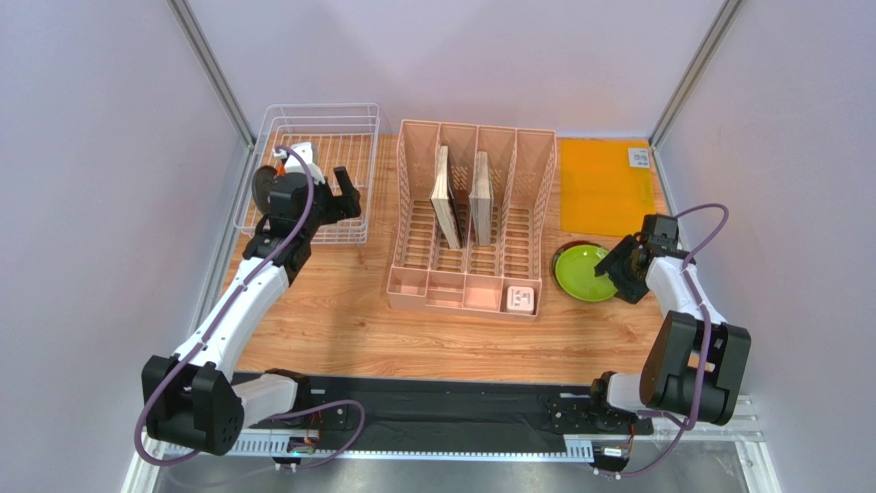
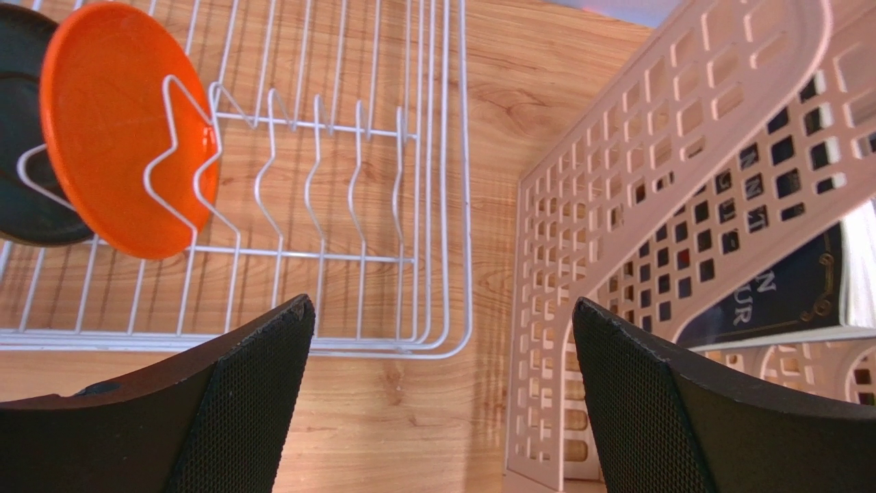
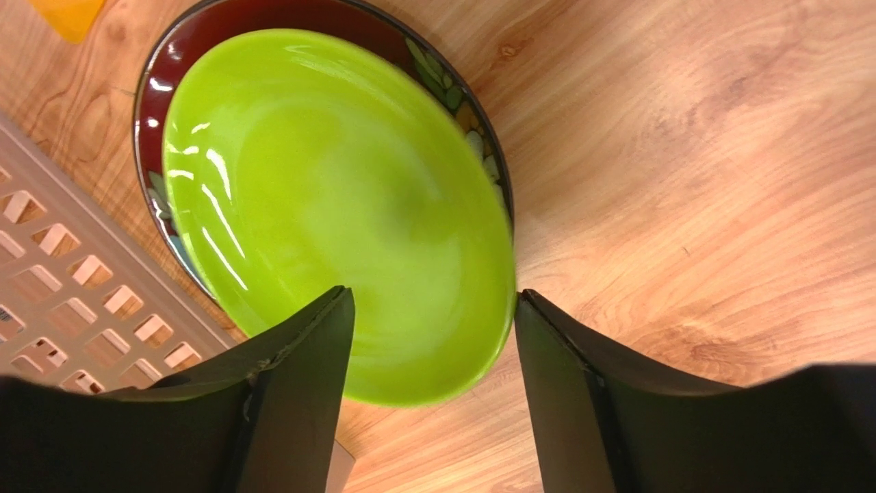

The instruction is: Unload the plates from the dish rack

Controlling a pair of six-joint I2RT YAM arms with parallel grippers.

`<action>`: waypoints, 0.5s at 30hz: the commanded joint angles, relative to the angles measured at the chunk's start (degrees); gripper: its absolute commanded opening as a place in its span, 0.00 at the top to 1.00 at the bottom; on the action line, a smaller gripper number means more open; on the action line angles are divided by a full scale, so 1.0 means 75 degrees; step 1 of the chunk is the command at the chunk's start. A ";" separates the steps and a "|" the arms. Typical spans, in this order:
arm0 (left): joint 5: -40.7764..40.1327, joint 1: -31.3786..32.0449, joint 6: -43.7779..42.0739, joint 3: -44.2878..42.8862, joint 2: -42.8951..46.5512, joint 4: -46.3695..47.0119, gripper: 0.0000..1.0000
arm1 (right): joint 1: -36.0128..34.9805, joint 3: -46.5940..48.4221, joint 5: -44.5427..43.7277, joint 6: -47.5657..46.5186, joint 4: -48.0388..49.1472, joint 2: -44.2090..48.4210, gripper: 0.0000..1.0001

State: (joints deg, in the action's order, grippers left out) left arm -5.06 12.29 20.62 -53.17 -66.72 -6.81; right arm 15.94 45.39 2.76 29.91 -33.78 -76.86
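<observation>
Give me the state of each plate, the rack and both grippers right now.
dish rack: holds two plates, other slots bare.
orange plate: upright in a slot of the dish rack.
dark plate: upright behind the orange plate, in the dish rack.
dark red plate: flat on the table, outside the dish rack.
lime green plate: flat on the dark red plate.
left gripper: open, empty.
right gripper: open, empty, at the lime green plate's rim.

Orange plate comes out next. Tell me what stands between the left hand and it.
Only the dish rack's own wires: its low near rim and the prongs holding the orange plate upright. The left hand is open.
</observation>
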 commanded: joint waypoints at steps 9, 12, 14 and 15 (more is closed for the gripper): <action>-0.0778 -0.0783 -0.0441 -0.0422 -0.0701 0.0520 0.00 | -0.0168 0.1002 -0.0744 0.0055 0.0157 0.0884 0.27; -0.0872 -0.1088 -0.0523 -0.0668 -0.1028 0.0626 0.00 | -0.0286 0.1249 -0.0487 -0.0004 0.0249 0.1095 0.26; -0.0977 -0.1298 -0.0523 -0.0844 -0.1205 0.0708 0.00 | -0.0344 0.1331 -0.0018 0.0020 0.0273 0.1142 0.26; -0.1059 -0.1357 -0.0558 -0.0879 -0.1357 0.0790 0.00 | -0.0368 0.1343 0.0041 0.0031 0.0262 0.1143 0.26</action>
State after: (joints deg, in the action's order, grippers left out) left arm -10.55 4.62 18.33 -55.35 -74.43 -5.26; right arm 14.13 52.60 -0.27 29.80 -34.30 -70.08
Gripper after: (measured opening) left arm 0.993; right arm 0.738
